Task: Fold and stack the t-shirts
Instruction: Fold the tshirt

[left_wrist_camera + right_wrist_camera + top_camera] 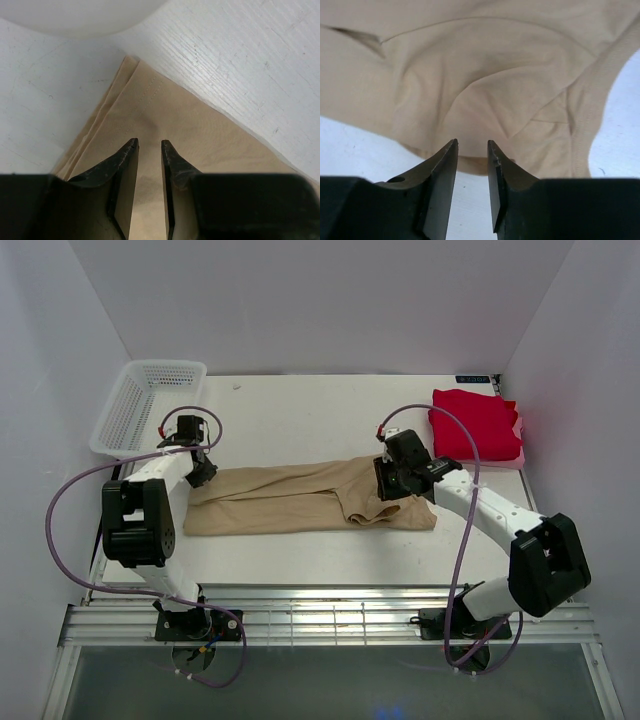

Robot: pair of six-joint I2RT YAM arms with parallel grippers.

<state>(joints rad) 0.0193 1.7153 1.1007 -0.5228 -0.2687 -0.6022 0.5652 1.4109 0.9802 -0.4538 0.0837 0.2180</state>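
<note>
Tan shirt [290,500] lies mid-tabletop [300,415] as a long narrow strip running left to right, already doubled lengthwise: the left wrist view shows several stacked edges meeting at one corner. Red shirt [472,422] sits folded at the far right corner, well apart from the tan one, with a pink edge [518,453] showing under it; cannot tell what that is. Basket [120,420] at far left, not touching any cloth. Left claw [203,470] is down at the strip's left end; in its own camera the claw [148,145] shows a narrow gap, flat cloth visible through it, nothing bunched between the jaws. Right claw [392,480] is over the right end, near the collar [592,110]; its own view shows the claw [472,144] also narrowly parted, tips at the cloth's near edge, with bare tabletop [360,150] below and no fold pinched that I can see. Judgement: the step in hand is the crosswise fold of the tan strip, with both claws placed at opposite ends but neither gripping yet. The next move likely calls for closing on all layers at one end, not just the top one, lifting low and carrying that end over to the other so the edges line up. The right end is rumpled around the collar and may need smoothing. Stacking with the red shirt remains to be done.
</note>
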